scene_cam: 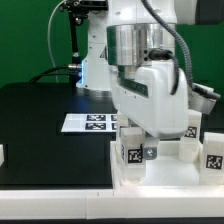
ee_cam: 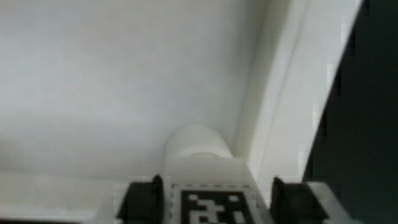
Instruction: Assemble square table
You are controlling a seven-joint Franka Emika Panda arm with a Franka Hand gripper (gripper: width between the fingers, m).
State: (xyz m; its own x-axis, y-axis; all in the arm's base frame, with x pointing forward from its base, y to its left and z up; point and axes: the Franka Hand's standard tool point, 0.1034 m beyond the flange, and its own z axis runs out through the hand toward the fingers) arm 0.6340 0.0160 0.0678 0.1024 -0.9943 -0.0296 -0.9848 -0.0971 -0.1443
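The square table's white slab (scene_cam: pixel 165 182) lies at the front right of the black table; in the wrist view its flat face (ee_cam: pixel 107 90) fills the picture, with the raised rim (ee_cam: pixel 285 90) along one side. A chunky white leg (scene_cam: pixel 131 154) with a black-and-white tag stands on the slab near its corner on the exterior view's left. My gripper (scene_cam: pixel 139 150) reaches straight down over it. In the wrist view the tagged leg (ee_cam: pixel 201 150) sits between my dark fingers (ee_cam: pixel 139 202), both pressed against its sides. My gripper (ee_cam: pixel 215 202) is shut on the leg.
Two more tagged legs (scene_cam: pixel 192 126) (scene_cam: pixel 213 157) stand at the exterior view's right, on the slab. The marker board (scene_cam: pixel 92 122) lies flat behind the slab. A small white piece (scene_cam: pixel 2 153) shows at the left edge. The arm's body hides the area behind the gripper.
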